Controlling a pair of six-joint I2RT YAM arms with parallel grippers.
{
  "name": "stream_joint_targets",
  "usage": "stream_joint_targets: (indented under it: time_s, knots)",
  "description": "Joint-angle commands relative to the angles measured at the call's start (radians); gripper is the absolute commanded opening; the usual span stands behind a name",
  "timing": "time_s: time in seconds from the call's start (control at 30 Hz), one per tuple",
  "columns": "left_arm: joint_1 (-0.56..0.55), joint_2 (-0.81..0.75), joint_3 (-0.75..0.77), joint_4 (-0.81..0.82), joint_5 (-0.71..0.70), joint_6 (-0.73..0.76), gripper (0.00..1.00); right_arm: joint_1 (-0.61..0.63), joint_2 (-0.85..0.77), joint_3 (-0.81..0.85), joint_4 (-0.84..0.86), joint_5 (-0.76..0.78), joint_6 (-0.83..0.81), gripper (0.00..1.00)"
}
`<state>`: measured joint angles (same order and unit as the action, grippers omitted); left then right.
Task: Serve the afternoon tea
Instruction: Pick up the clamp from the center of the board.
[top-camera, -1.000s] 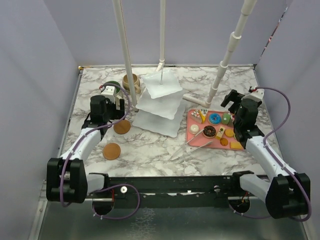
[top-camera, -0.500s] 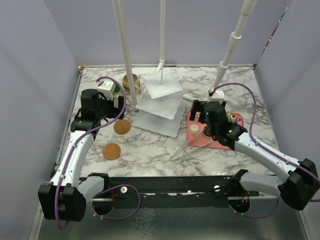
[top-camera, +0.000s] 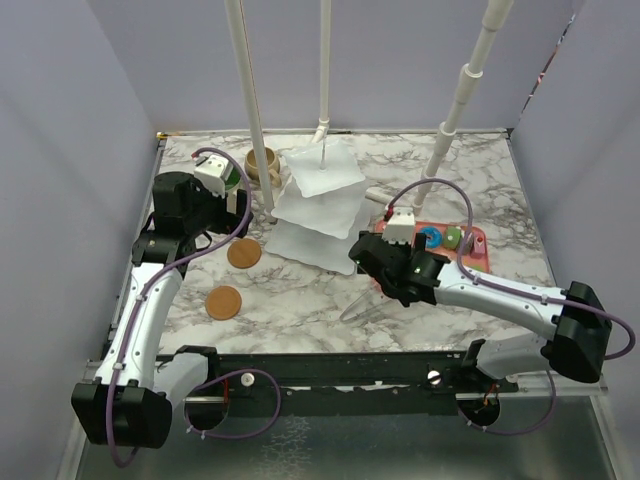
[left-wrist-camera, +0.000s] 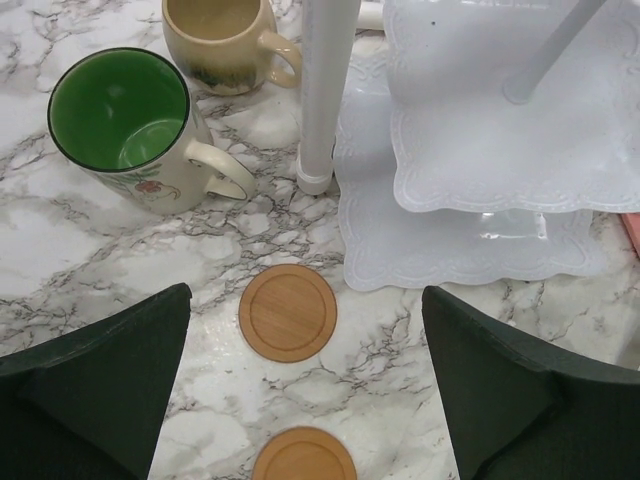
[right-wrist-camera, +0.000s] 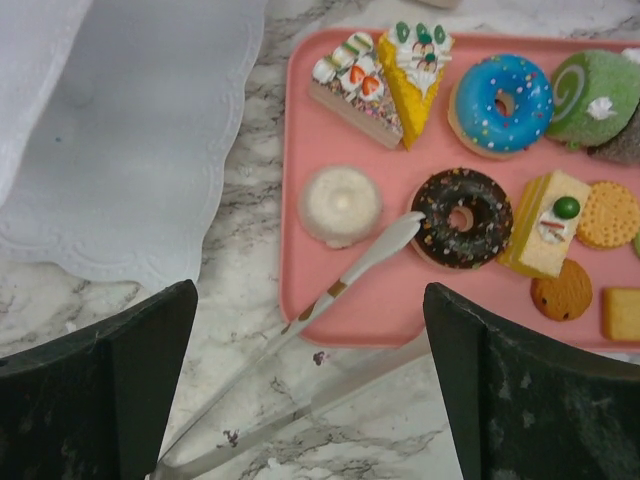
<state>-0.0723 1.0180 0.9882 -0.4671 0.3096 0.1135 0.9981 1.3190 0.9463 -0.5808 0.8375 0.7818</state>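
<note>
I read both claws as released and empty. The left gripper hangs above a coaster, with the green-lined mug, beige mug and tiered stand beyond. The right gripper hangs over the tongs. The pastries lie on the pink tray.

Table: we note a white marble-patterned top with grey veins.
Pink tray: flat and rectangular; we find it on the table's right half.
Tongs: pale; we see one tip on the tray, with both arms running off its near-left edge onto the table.
Poles: we count three white ones rising from the table's far part.
Walls: lilac-grey, on three sides.
</note>
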Motion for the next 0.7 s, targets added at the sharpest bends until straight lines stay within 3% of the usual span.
stream_joint_targets:
  time_s: [0.0, 0.1, 0.33, 0.5, 0.67]
  knots:
    - [0.004, -0.030, 0.031, -0.048, 0.080, 0.058, 0.99, 0.064, 0.042, 0.031, -0.180, 0.007, 0.190, 1.00]
    - [0.004, -0.039, 0.027, -0.065, 0.140, 0.089, 0.99, 0.078, 0.093, 0.037, -0.255, -0.007, 0.301, 1.00]
    - [0.003, -0.037, 0.009, -0.074, 0.166, 0.135, 0.99, 0.080, 0.113, -0.014, -0.104, -0.095, 0.300, 0.99]
    - [0.004, -0.069, -0.008, -0.080, 0.192, 0.150, 0.99, 0.077, 0.129, -0.030, -0.005, -0.110, 0.282, 0.82]
    - [0.004, -0.067, -0.016, -0.100, 0.218, 0.160, 0.99, 0.046, 0.206, 0.008, -0.035, -0.103, 0.317, 0.81]
